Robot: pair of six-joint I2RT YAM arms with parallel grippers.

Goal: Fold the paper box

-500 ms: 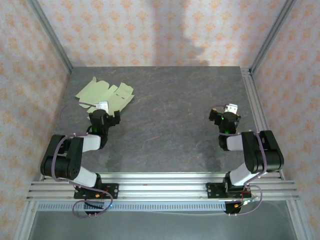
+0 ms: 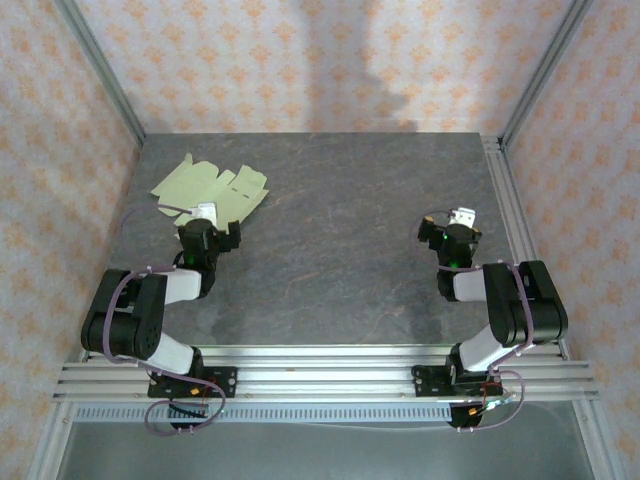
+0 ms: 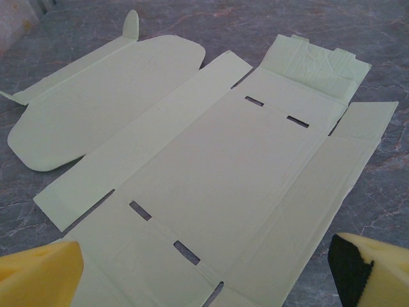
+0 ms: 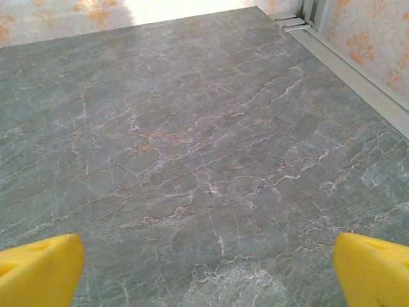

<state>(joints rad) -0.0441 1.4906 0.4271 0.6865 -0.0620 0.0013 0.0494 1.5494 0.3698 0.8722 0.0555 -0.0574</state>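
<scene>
None of the folding is done: the paper box (image 2: 208,188) lies flat at the table's (image 2: 350,200) ten o'clock, flaps spread. The left gripper (image 3: 204,278) hangs wide open over its near edge; the right gripper (image 4: 206,268), at three o'clock, gapes empty.

You're looking into a robot test cell in a lab, not a home. Floral-print panels (image 2: 250,60) are standing in for walls, aluminium posts (image 2: 100,70) are framing them, and slotted rails (image 2: 330,372) edging the grey stone-look surface (image 2: 340,230) are carrying the left arm (image 2: 135,320) and the right arm (image 2: 520,305).
</scene>
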